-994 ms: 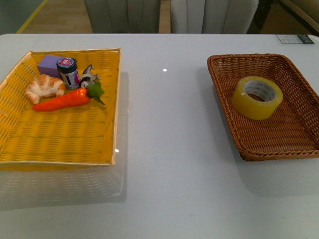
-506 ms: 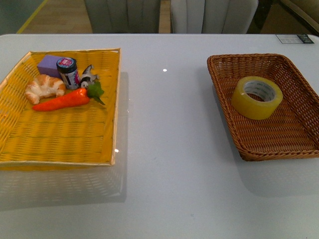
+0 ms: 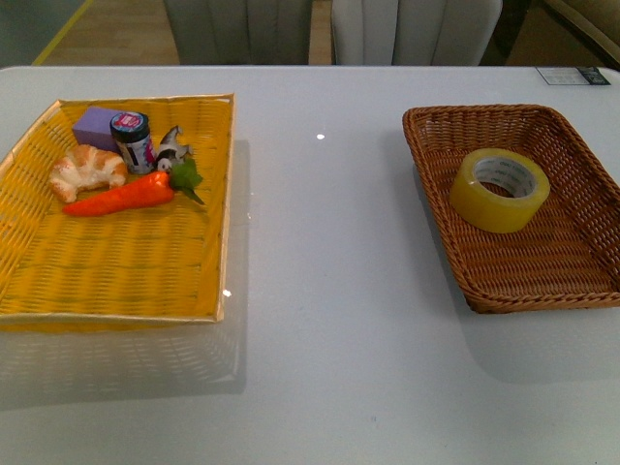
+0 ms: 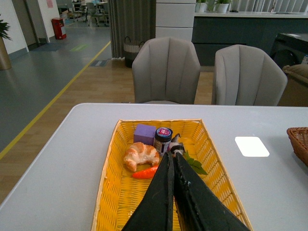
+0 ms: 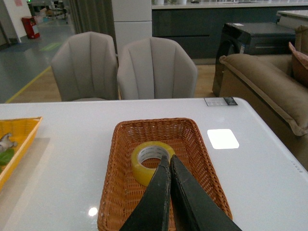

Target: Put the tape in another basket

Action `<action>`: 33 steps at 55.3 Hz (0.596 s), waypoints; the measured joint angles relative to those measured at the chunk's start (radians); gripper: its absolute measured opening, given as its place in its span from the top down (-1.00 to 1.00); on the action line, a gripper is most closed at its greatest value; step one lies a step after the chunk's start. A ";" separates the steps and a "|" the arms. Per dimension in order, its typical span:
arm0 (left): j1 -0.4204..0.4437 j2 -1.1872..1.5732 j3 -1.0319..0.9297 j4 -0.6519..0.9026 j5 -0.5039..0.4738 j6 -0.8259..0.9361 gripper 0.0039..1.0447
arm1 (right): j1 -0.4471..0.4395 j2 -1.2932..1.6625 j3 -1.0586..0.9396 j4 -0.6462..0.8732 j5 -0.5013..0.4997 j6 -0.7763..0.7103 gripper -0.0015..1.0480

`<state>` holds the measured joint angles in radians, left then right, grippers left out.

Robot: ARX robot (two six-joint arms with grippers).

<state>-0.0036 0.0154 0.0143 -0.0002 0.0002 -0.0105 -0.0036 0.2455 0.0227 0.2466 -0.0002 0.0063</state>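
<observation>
We see the tape lying flat inside the brown basket on the right side of the white table, near its far end. Our right gripper hangs above that basket, its two fingers pressed together on nothing. Our left gripper is likewise clenched and empty over the yellow basket, which holds a carrot and a croissant.

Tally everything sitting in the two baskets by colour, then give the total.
Orange: 1, carrot
Purple: 1, block
Tan: 1, croissant
Dark: 1, jar
Grey-white: 1, small figure
Yellowish: 1, tape
Total: 6
</observation>
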 joint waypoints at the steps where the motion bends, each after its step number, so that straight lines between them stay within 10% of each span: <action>1: 0.000 0.000 0.000 0.000 0.000 0.000 0.98 | 0.000 -0.006 0.000 -0.006 0.000 0.000 0.96; 33: 0.000 0.000 0.000 0.000 0.000 0.000 0.98 | 0.002 -0.238 0.000 -0.245 0.000 0.000 0.96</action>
<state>-0.0036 0.0154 0.0143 -0.0002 0.0002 -0.0105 -0.0021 0.0074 0.0231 0.0017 0.0002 0.0059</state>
